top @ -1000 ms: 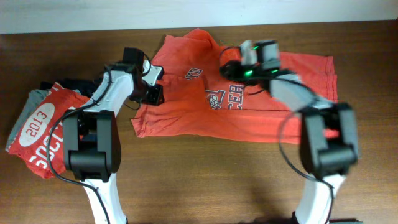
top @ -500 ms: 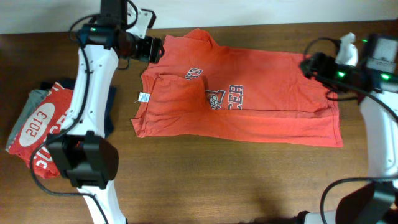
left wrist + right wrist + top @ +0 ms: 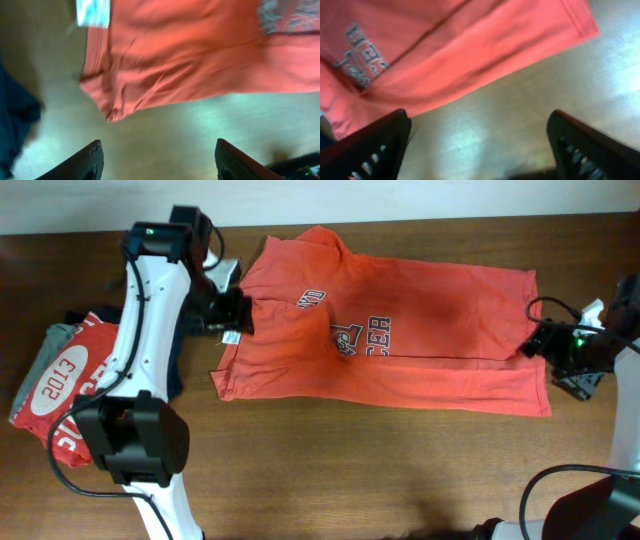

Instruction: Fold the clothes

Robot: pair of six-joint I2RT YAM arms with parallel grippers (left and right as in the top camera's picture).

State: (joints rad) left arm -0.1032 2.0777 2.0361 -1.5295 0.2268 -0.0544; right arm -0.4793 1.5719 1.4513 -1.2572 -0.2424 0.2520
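Orange T-shirt (image 3: 430,350) is spread across the upper middle of the table (image 3: 330,470); left gripper (image 3: 232,320) hangs over its left edge, fingers apart, holding nothing. Right gripper (image 3: 562,358) is at the shirt's right edge; also wide apart and empty.

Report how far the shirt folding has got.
Done: the orange T-shirt lies flat on the table, a flap already folded over part of its print. In hand: nothing; the left gripper and right gripper hover open at its opposite ends. Left: the main folds, since it lies at full length.
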